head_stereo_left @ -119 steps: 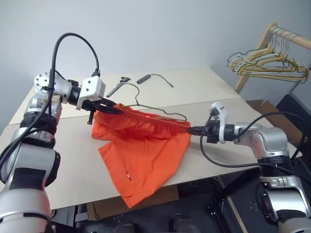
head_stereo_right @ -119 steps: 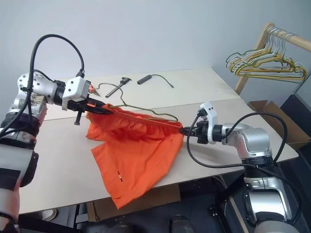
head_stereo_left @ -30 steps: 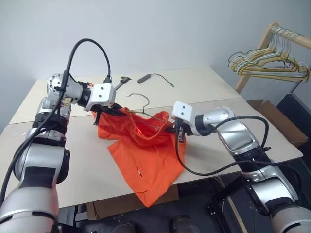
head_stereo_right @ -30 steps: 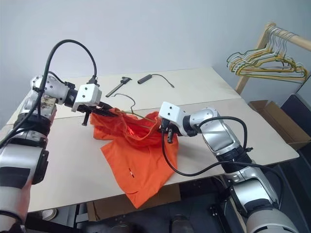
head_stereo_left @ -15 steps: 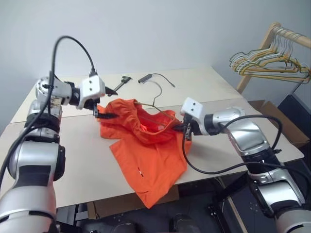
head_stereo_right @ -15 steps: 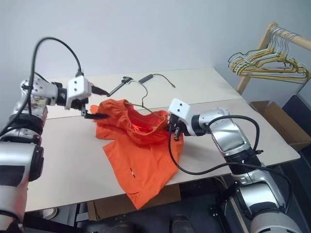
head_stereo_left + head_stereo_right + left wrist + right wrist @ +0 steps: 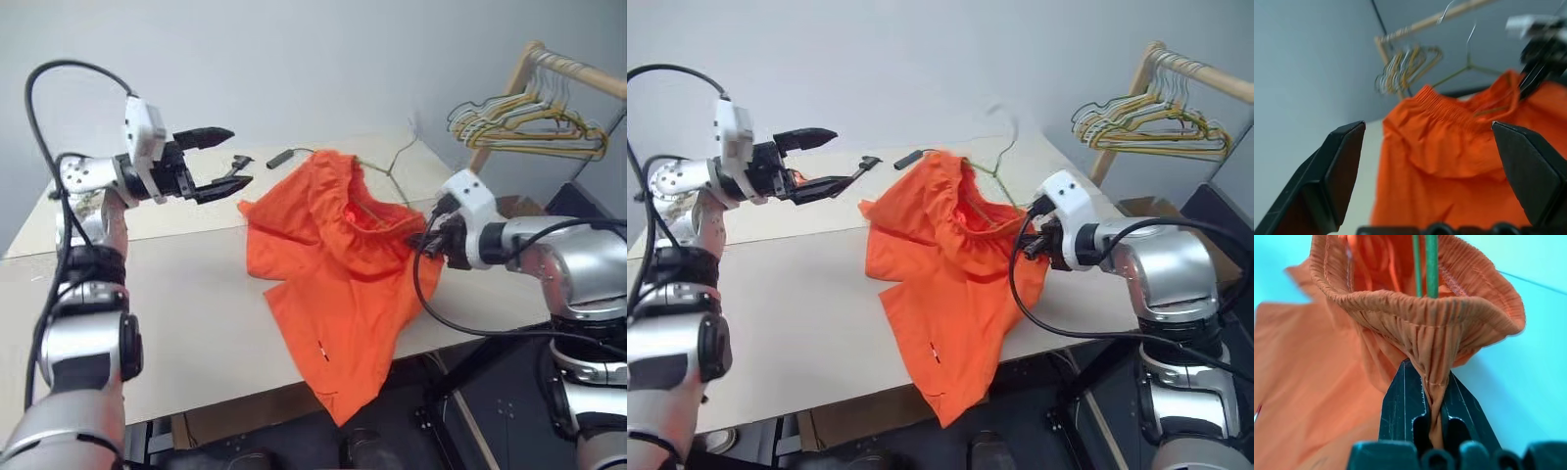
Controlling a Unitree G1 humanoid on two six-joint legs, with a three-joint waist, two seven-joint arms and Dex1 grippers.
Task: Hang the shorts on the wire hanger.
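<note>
Shorts [image 7: 338,255]: bright orange soft fabric, gathered elastic waistband bunched into fine pleats, lifted off the table [image 7: 176,294] at the waistband end with the legs trailing down past the near table edge. Right gripper [image 7: 1431,390] has its two black fingers pinched tight on a fold of that waistband (cloth squeezed flat between the pads, ruffling out just beyond the tips). Wire hanger [image 7: 991,157]: thin olive-green wire, runs down inside the waistband opening just past the right fingertips; its upper wire and silvery hook stick out above the cloth on the far side. Left gripper [image 7: 223,157]: fingers spread wide, nothing between them, tips pointing toward the shorts but apart from the cloth. Just beyond the left fingertips on the pale flat table lies a small dark tool [image 7: 238,162] and a short black cable [image 7: 284,155]. Well beyond the right gripper: wooden rail [image 7: 563,67] with a cluster of pale yellow and grey hangers [image 7: 519,122].
</note>
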